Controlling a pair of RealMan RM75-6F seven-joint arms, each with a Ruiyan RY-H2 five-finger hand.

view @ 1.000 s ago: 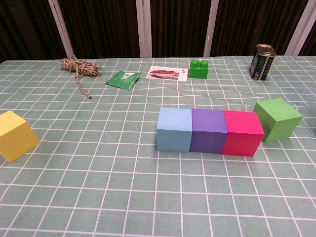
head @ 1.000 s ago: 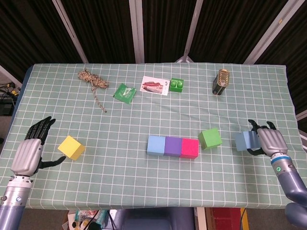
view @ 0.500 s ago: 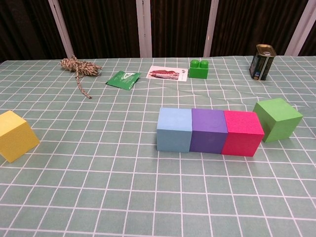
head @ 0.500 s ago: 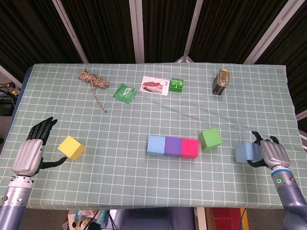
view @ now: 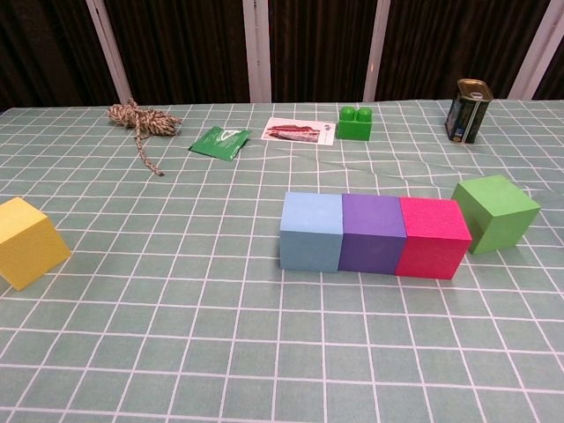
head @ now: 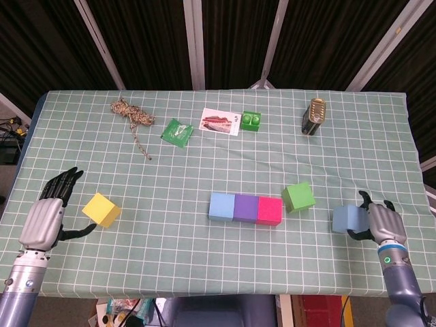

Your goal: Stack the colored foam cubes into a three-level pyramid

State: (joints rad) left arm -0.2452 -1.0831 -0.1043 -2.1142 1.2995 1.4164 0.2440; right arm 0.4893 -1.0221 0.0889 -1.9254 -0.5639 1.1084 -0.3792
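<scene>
Three foam cubes stand in a touching row at mid-table: light blue (head: pixel 221 206) (view: pixel 311 231), purple (head: pixel 245 208) (view: pixel 373 233), pink (head: pixel 270 210) (view: pixel 432 236). A green cube (head: pixel 298 196) (view: pixel 495 212) sits turned just right of the pink one. The yellow cube (head: pixel 101 209) (view: pixel 28 242) lies at the left. My left hand (head: pixel 46 212) is beside it with fingers spread, its thumb reaching toward the cube, holding nothing. Near the right front edge my right hand (head: pixel 381 221) grips a steel-blue cube (head: pixel 346 219). The chest view shows neither hand.
Along the far side lie a coil of rope (head: pixel 129 112) (view: pixel 137 119), a green packet (head: pixel 177 131) (view: pixel 220 141), a printed card (head: pixel 220 122) (view: pixel 299 131), a green toy brick (head: pixel 251 120) (view: pixel 356 123) and a tin can (head: pixel 314 116) (view: pixel 466 111). The table edge runs close below both hands.
My right hand has carried the steel-blue cube toward the table's near edge. The left hand has shifted only slightly beside the yellow cube. The other cubes have not moved.
</scene>
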